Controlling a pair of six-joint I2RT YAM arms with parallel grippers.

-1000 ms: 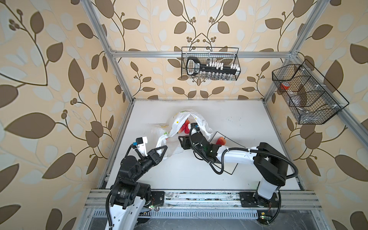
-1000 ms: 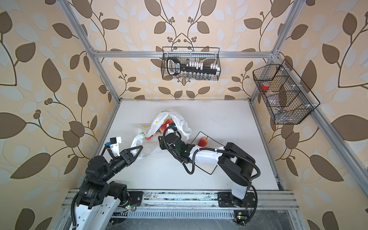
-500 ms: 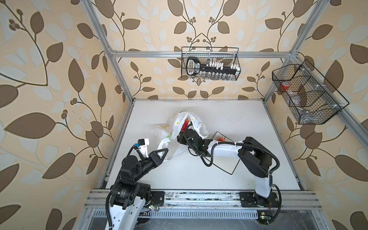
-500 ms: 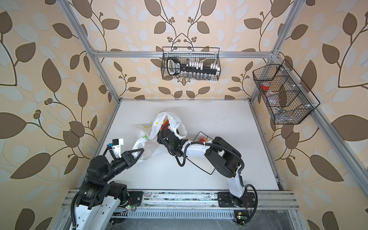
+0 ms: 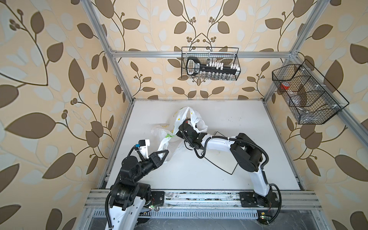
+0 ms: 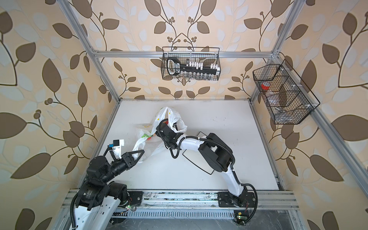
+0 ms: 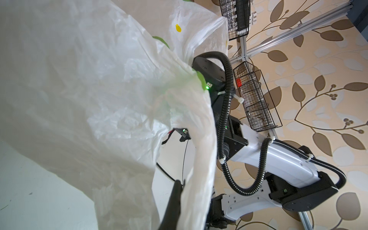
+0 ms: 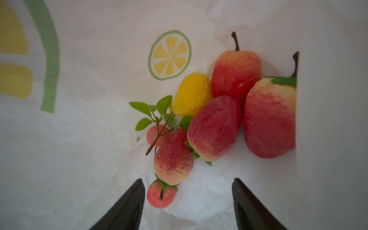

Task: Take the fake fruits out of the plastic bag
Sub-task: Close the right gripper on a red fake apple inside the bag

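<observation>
The plastic bag (image 5: pixel 180 116) (image 6: pixel 162 114) lies crumpled left of the table's middle, white with lemon-slice prints. My left gripper (image 5: pixel 166 154) (image 6: pixel 142 153) is shut on a twisted strip of the bag (image 7: pixel 201 159), lifting that edge. My right gripper (image 8: pixel 188 180) is open inside the bag; in both top views the plastic hides its fingers. The fake fruits lie ahead of it on the bag's inner wall (image 8: pixel 79 139): a yellow lemon (image 8: pixel 191 94), several pinkish-red peaches (image 8: pixel 214 127), a green leafy sprig (image 8: pixel 153 113). A small red fruit (image 8: pixel 160 196) sits just inside one fingertip (image 8: pixel 137 189).
A square white plate with a black rim (image 5: pixel 219 168) (image 6: pixel 199 167) lies under my right arm. A wire basket (image 5: pixel 210 63) hangs on the back wall and another basket (image 5: pixel 306 93) on the right wall. The metal rail (image 5: pixel 199 199) runs along the front.
My right gripper has moved lower and deeper into the bag and its jaws have spread wider. The left gripper has kept its hold on the bag.
</observation>
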